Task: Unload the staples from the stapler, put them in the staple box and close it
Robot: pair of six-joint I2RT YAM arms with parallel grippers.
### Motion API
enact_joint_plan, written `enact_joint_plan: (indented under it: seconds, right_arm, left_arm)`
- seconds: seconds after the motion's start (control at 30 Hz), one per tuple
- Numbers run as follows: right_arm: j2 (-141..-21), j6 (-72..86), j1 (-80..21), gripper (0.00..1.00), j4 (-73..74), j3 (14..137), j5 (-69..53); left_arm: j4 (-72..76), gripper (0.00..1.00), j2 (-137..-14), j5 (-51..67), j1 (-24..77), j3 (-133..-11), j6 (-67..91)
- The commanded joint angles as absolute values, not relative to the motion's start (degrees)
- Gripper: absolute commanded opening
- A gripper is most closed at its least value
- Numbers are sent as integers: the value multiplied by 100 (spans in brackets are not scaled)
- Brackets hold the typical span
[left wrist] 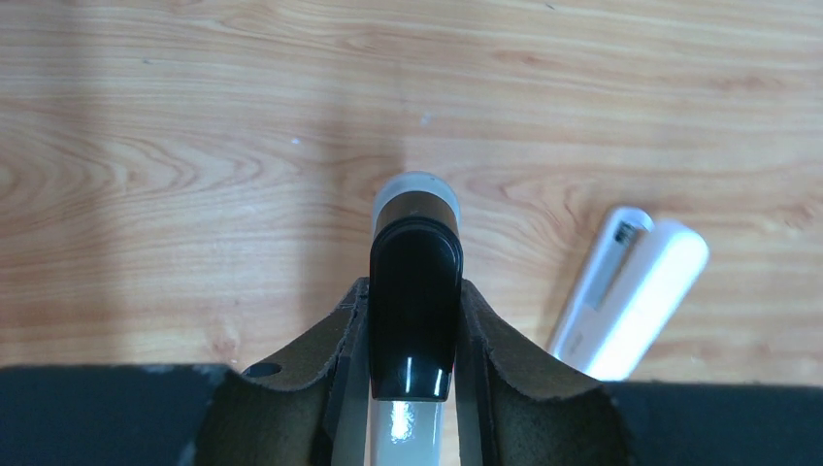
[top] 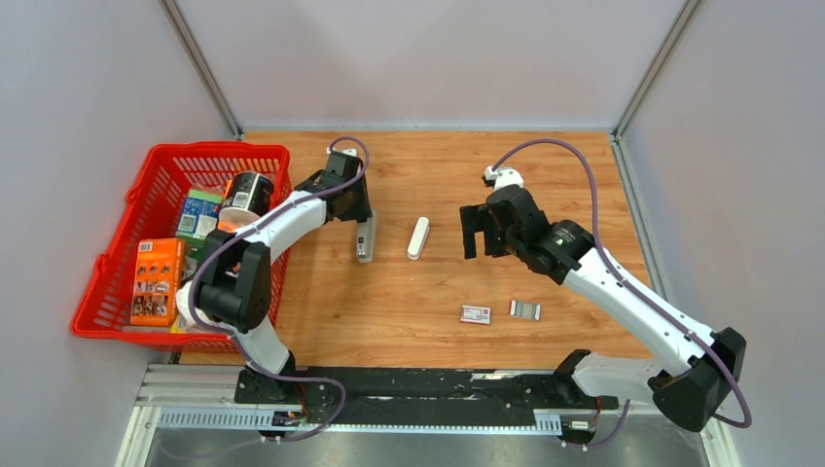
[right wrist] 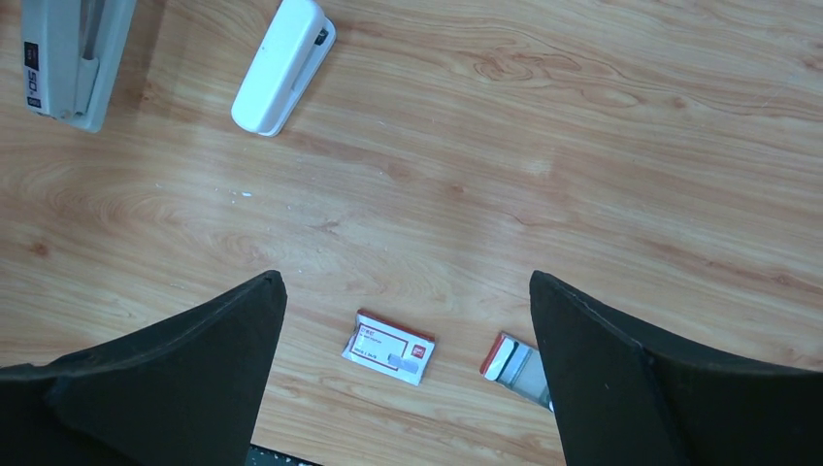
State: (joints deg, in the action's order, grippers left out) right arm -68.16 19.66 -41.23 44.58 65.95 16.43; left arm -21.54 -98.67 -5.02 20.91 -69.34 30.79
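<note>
The white stapler lies flat mid-table between the two grippers, touched by neither. It shows at the right of the left wrist view and at the top of the right wrist view. My left gripper is shut on a grey piece with a black tip. In the top view this piece points toward the near edge, left of the stapler; the right wrist view shows it at the top left. My right gripper is open and empty above the table, right of the stapler.
A small red-and-white flat box and a small red-ended tray with grey metal inside lie near the front. A red basket holding boxes and a can stands at the left. Grey walls enclose the table.
</note>
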Motion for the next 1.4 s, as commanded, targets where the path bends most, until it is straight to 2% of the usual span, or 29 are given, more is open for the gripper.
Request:
enact_joint_plan:
  seconds: [0.0,0.23,0.57,0.9,1.13,1.37]
  right_arm:
    - [-6539,2013,-4184,100,4658,6820,1793]
    - [-6381,1802,-4192,100,5044,6952,1854]
    - [-5898,1573,-4201,100,5168,6812,1389]
    - [-5291,1398,-4210,100,5265,6364,968]
    - [-5124,1204,-4254,100,5010,5951,194]
    - [-4773,1099,-4517,98,4299,5354,-430]
  left_arm:
    - [-2434,0,-9299,324,2241,-7093,2401]
    - [-3032,0,-8860,580,3039,-7242,1303]
    - [-2883,0,-8297,949,4069,-6785,256]
    - [-2216,0,-7867,1459,5044,-5863,-720]
    - [-563,0,-7076,1292,5616,-4493,-1493]
    - [-536,0,-7540,1906,5616,-4526,-1968]
